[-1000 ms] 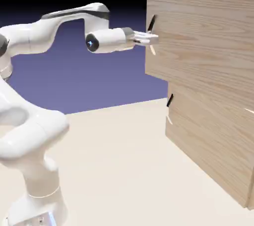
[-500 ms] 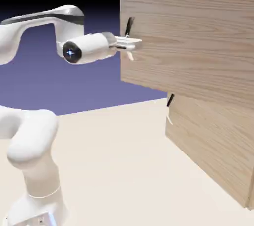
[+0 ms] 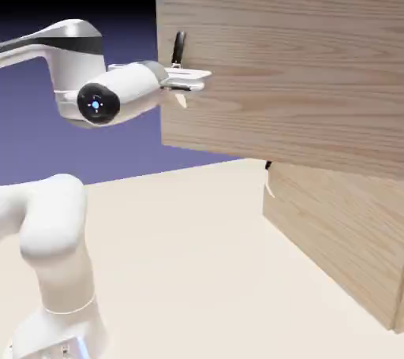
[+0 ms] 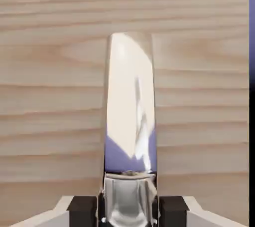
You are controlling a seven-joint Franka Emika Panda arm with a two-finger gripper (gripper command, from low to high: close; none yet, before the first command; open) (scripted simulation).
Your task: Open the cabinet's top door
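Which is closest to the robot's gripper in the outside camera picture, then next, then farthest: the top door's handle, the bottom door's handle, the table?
1. Top door's handle, gripped by the gripper.
2. Bottom door's handle, lower right.
3. Table, underneath.

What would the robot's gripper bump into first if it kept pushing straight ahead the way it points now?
The gripper is shut on the handle of the top door. Straight ahead, right behind that handle, is the door's wood panel, so it would likely press into that.
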